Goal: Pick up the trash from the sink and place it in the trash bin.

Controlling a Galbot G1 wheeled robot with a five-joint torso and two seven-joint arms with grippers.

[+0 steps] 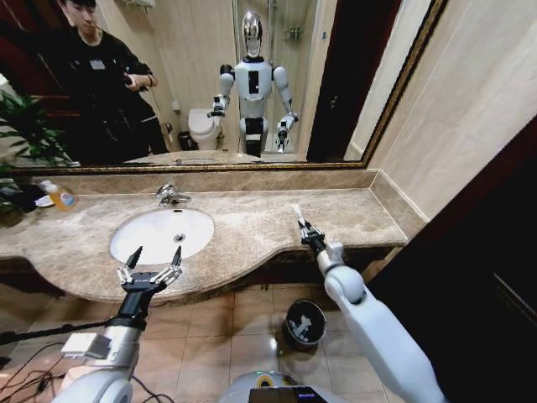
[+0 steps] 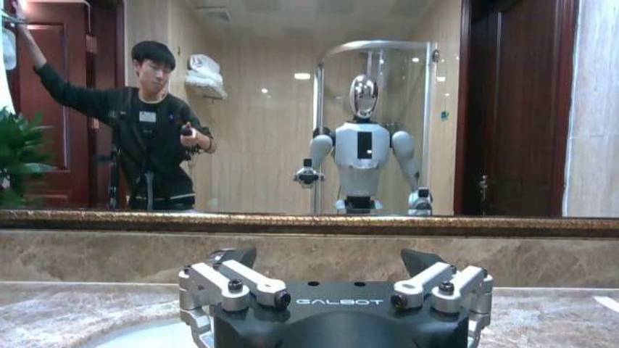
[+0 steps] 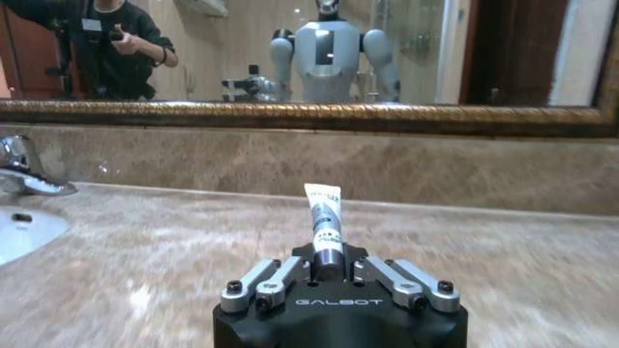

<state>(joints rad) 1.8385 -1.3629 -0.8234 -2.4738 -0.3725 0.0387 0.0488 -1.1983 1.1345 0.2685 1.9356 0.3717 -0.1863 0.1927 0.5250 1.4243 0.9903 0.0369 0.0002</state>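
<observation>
Marble counter [image 1: 252, 222]: right gripper [image 1: 305, 228] over its right half, clamped on a white tube [image 3: 324, 217] sticking straight out past the jaws (bin [image 1: 304, 324] on the floor below the counter's front edge), left gripper [image 1: 151, 267] spread empty at the sink's [image 1: 159, 233] front rim.

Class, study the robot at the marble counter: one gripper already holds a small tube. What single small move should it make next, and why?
Probably swing the right gripper back off the counter and down toward the trash bin. It is shut on a white mini tube above the marble, while the bin stands on the floor below the counter's edge. The left gripper hovers open by the sink.
</observation>
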